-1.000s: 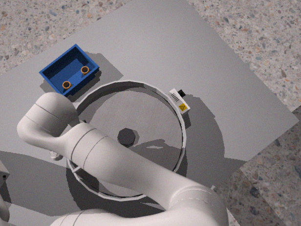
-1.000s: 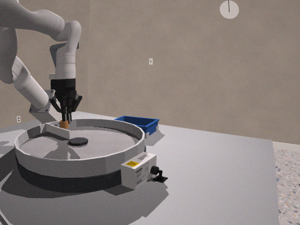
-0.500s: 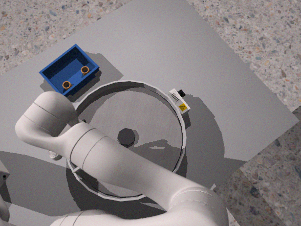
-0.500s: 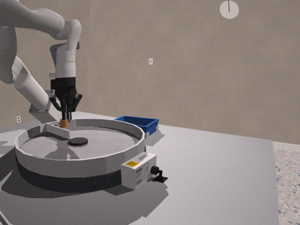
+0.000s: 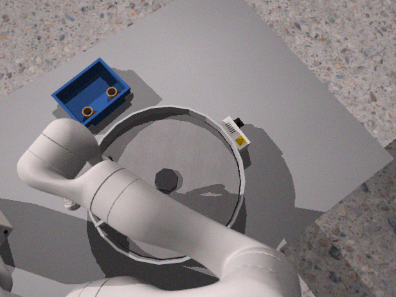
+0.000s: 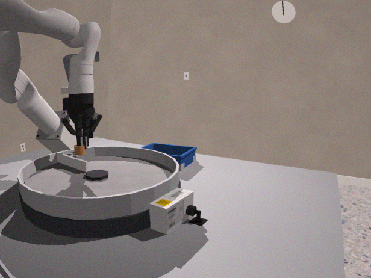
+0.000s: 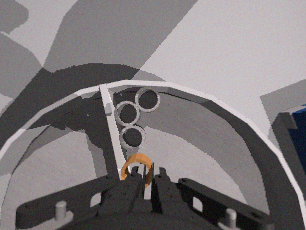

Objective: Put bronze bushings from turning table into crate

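My gripper [image 6: 82, 147] [image 7: 148, 171] is shut on the wall of a bronze bushing [image 6: 79, 150] [image 7: 135, 158], which hangs above the turning table [image 5: 193, 144] [image 6: 132, 172] [image 7: 200, 155] beside the divider. In the top view the arm hides the gripper. Three steel bushings stand on the turning table by the divider in the wrist view: one near the rim [image 7: 158, 101], one in the middle [image 7: 117, 116] and one closest to my fingers [image 7: 144, 137]. Two bronze bushings, one at right [image 5: 112, 87] and one at left [image 5: 87, 107], stand in the blue crate [image 5: 93, 91] [image 6: 187, 159] [image 7: 300, 137].
A raised wall [image 5: 242, 180] [image 6: 90, 206] rings the turning table. A pale divider [image 6: 72, 162] [image 7: 113, 135] runs inward from it. A dark hub [image 5: 166, 180] [image 6: 97, 174] stands at the centre. A white box [image 5: 236, 133] [image 6: 171, 210] with a yellow label sits against the outside.
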Controlling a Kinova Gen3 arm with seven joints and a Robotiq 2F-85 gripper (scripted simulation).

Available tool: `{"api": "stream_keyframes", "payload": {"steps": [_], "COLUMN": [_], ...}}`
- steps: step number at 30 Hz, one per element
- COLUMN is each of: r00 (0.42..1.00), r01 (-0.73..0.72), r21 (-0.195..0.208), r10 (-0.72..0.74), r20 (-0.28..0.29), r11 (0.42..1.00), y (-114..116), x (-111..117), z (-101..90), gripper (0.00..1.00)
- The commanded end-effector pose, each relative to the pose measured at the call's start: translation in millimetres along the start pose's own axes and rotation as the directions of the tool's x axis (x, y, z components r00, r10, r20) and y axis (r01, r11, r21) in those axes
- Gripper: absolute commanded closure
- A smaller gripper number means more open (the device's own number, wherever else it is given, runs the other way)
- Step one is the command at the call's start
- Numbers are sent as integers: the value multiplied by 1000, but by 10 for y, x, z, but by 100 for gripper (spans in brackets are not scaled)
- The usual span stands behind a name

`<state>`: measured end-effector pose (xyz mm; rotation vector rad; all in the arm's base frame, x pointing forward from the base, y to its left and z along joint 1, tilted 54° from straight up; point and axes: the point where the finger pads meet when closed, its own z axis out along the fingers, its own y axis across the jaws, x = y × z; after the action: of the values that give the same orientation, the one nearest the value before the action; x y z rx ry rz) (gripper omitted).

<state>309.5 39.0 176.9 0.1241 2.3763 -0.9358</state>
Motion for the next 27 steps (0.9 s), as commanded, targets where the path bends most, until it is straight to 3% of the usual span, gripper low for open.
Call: {"api": "stream_keyframes", "payload": {"steps": [1, 16, 21, 27], "r00": [1000, 1000, 1000, 1000], "r01": [0, 0, -1, -1], "r21": [-2, -2, -2, -2], "r10": [0, 0, 1, 1], "r20": [1, 1, 2, 2], "r11": [1000, 1000, 1000, 1000], "y": [5, 5, 4, 4], "x": [-3, -3, -2, -2], "z": [-32, -77, -376, -376], "gripper": [100, 100, 100, 100]}}
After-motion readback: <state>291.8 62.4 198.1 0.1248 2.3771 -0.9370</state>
